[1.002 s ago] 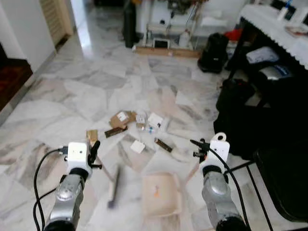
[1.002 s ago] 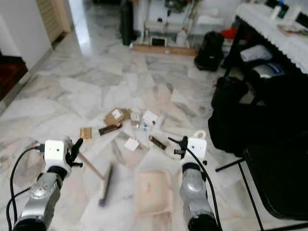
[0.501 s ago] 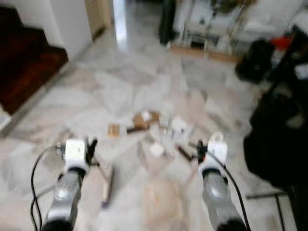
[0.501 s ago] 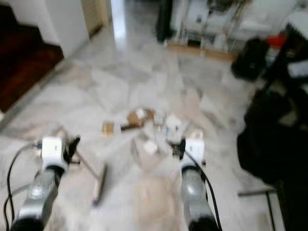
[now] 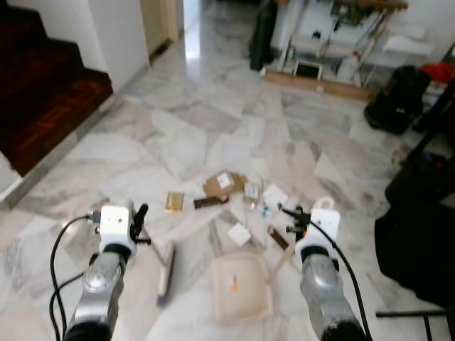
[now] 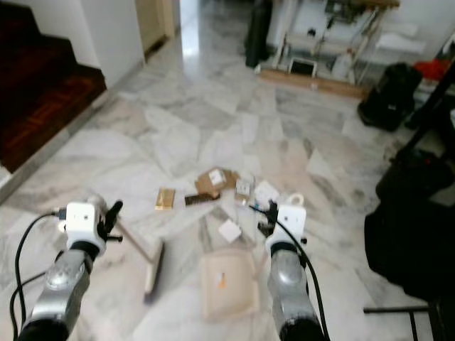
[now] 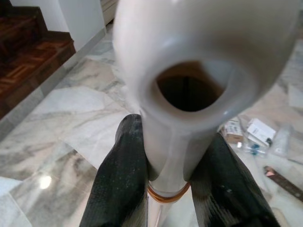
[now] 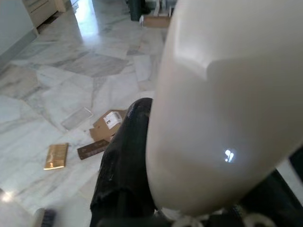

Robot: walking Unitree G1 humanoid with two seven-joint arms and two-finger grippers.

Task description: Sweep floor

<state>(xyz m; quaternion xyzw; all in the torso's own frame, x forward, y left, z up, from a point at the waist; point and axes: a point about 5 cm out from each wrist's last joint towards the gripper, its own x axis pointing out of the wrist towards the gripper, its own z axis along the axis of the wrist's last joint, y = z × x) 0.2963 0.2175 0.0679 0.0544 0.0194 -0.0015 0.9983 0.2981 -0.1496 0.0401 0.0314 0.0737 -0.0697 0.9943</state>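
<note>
Lower left of head view: left gripper (image 5: 139, 226) clamped on broom handle (image 7: 182, 71); brush head (image 5: 166, 273) lies lengthwise.
Lower centre: dustpan (image 5: 240, 285), right gripper (image 8: 124, 156) clasping its handle.
Beyond, mid-frame: litter (image 5: 222, 186), ahead of both.

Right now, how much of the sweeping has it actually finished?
Little looks done: the dustpan tray sits on the floor with barely anything in it. In hand: the left gripper is shut on the broom handle, its brush head beside the pan, and the right gripper is shut on the dustpan's handle. Left to do: the scattered cardboard and paper scraps lie just ahead of the pan.
</note>
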